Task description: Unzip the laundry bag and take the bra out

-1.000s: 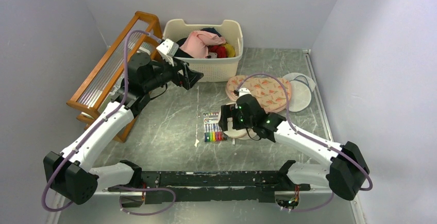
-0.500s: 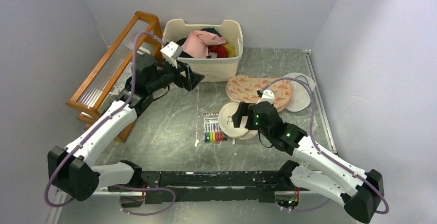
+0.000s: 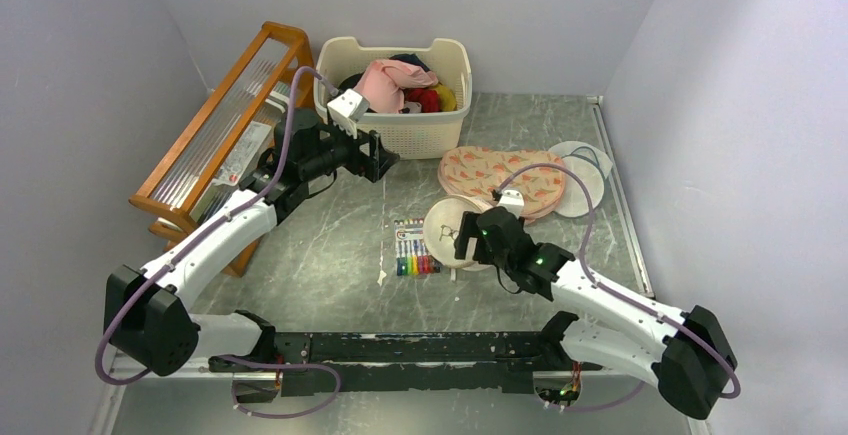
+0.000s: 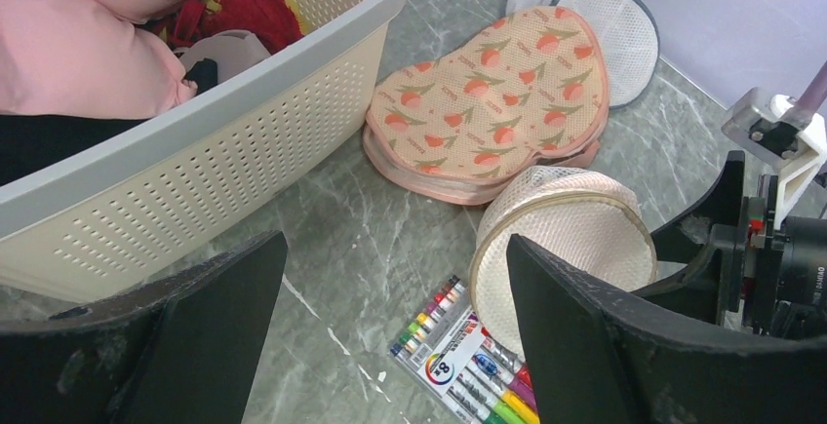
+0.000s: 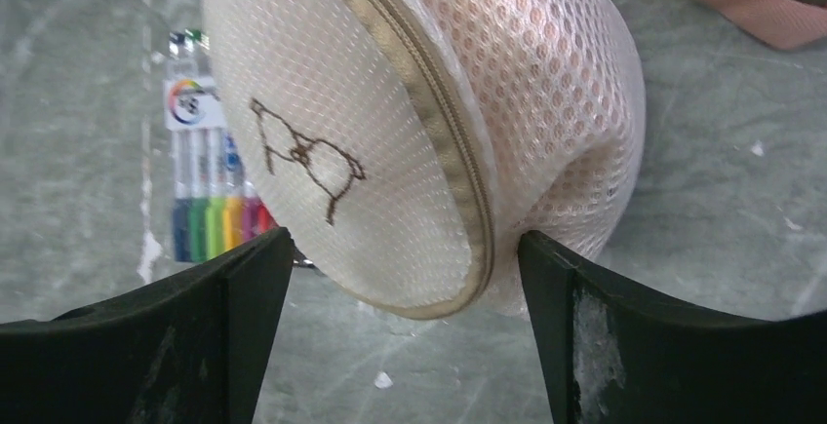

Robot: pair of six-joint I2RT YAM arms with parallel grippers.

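Note:
The laundry bag (image 3: 447,223) is a cream mesh drum, tipped on its edge by the marker pack, with its emblem lid facing left. In the right wrist view the bag (image 5: 390,122) shows a tan zip round its rim, shut along the part I see. My right gripper (image 5: 405,249) is open, a finger on each side of the bag's lower edge; it also shows in the top view (image 3: 468,242). My left gripper (image 4: 395,244) is open and empty, high over the table in front of the basket (image 3: 385,155). The bag shows at its right (image 4: 571,224). No bra shows.
A pack of coloured markers (image 3: 412,250) lies left of the bag. A peach carrot-print fabric piece (image 3: 505,177) and a white mesh disc (image 3: 585,177) lie behind it. A cream basket (image 3: 440,130) of clothes stands at the back, a wooden rack (image 3: 215,125) at the left.
My right gripper has moved right, still at the bag's edge, and the bag's lid now shows. My left gripper has come down a little, in front of the basket.

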